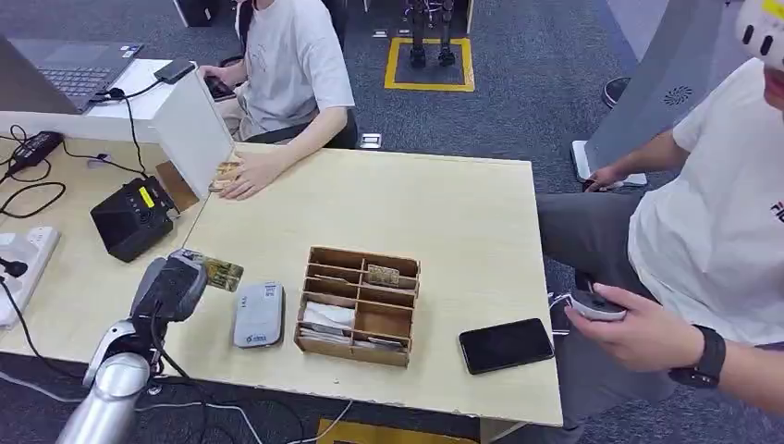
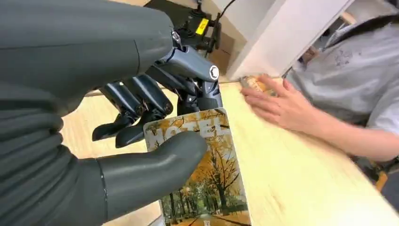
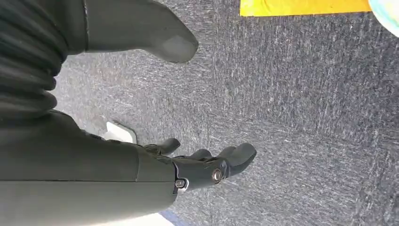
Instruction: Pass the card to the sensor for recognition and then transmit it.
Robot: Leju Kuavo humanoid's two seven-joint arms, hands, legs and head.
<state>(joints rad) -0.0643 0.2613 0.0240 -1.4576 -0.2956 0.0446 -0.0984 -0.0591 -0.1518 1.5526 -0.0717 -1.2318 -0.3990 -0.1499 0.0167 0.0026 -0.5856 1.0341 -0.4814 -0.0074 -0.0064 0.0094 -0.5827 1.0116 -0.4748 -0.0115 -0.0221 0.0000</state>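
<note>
The card (image 2: 202, 174) is pinched flat by the left robot hand (image 1: 171, 287) — face free for the sensor (image 1: 258, 314) at three o'clock — while the right robot hand (image 3: 207, 162) hangs open.

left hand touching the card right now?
Touching. The left wrist view shows the left hand with its thumb pressed across the face of the card and dark fingers behind its upper edge, pinching it.

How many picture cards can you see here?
3 that I can make out: one card held in the left hand, one in the wooden organiser, one under the seated person's hand. Others may be hidden.
</note>
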